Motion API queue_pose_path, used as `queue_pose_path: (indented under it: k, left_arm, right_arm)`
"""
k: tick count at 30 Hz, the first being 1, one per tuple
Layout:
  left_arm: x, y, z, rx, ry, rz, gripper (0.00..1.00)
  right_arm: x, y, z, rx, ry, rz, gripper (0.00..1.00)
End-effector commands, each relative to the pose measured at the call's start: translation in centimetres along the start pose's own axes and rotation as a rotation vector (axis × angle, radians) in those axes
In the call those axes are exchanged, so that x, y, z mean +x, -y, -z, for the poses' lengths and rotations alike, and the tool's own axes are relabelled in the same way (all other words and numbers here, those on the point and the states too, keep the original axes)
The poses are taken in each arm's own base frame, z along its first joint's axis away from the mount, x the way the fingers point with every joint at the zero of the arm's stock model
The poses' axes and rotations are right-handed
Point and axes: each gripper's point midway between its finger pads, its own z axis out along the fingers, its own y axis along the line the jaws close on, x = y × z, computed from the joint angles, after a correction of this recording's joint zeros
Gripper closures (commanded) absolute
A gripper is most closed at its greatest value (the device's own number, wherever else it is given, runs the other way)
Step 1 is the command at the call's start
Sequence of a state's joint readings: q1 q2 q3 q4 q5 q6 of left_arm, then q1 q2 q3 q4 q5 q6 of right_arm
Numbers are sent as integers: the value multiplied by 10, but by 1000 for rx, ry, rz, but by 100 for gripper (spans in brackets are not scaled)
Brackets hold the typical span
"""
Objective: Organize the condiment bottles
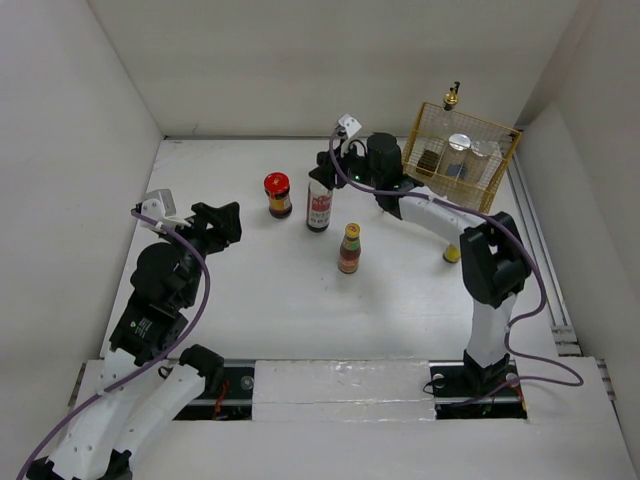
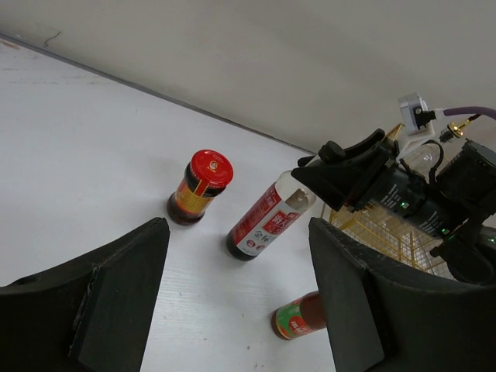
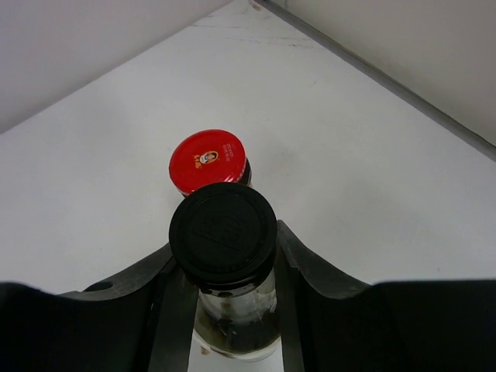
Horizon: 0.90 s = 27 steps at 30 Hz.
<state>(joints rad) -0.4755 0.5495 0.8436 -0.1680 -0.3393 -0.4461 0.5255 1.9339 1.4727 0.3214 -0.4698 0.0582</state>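
The white table point(image 1: 250, 300) carries everything, and I take the yellow wire rack point(image 1: 490, 165) at its far right corner as my mark. My right arm reaches out past the rack's left side, and my right pincer point(image 1: 322, 183) is clamped on the tall black-capped bottle point(image 1: 318, 212), one finger on each side of the glass just under the cap. The bottle stands upright, well left of the rack, its long axis vertical, cap up and base on the table. From my right wrist I look straight down on the cap, which hides most of the body below it. My left pincer point(image 1: 225, 222) hangs spread wide with nothing in it, further left of the rack and well apart from every bottle. The yellow-capped brown bottle point(image 1: 349, 248) stands upright, left of the rack and nearer to me. The red-lidded jar point(image 1: 277, 195) stands upright just beyond the tall bottle, on the side away from the rack. Inside the rack sit silver-lidded jars point(image 1: 460, 148) and a dark thing I cannot make out. The gold-spout bottle point(image 1: 452, 97) shows only its top at the rack's far edge. Nearer to me than the rack, the yellow lower part of a small bottle peeks out beside my right arm, the rest hidden.
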Motion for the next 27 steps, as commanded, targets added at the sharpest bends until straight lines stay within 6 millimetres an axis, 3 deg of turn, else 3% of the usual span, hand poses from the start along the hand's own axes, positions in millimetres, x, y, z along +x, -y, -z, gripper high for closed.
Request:
queue_pose_path:
  k: [1, 2, 3, 5, 9, 15, 19, 23, 27]
  left_arm:
    - [-8, 6, -2, 25, 28, 1, 32]
    - [-8, 6, -2, 25, 28, 1, 32]
    - [-8, 6, -2, 25, 28, 1, 32]
    - [-8, 6, -2, 25, 28, 1, 32]
    - [-7, 8, -2, 34, 23, 1, 32]
    - [-7, 8, -2, 34, 23, 1, 32]
    - [-7, 8, -2, 34, 23, 1, 32]
    - [-7, 8, -2, 34, 23, 1, 32]
    - [-7, 8, -2, 34, 23, 1, 32]
  right_arm:
    - [-147, -37, 33, -47, 353, 130, 90]
    - [-167, -38, 48, -28, 390, 145, 90]
    - [-171, -40, 55, -17, 400, 146, 90]
    - [-182, -25, 76, 48, 420, 147, 89]
    - [-217, -9, 128, 156, 473, 164, 89]
    - [-230, 35, 181, 331, 478, 181, 89]
    - [-257, 64, 220, 470, 516, 223, 89]
    - [-255, 102, 237, 556, 487, 223, 90]
    - [-264, 121, 246, 597, 498, 234, 90]
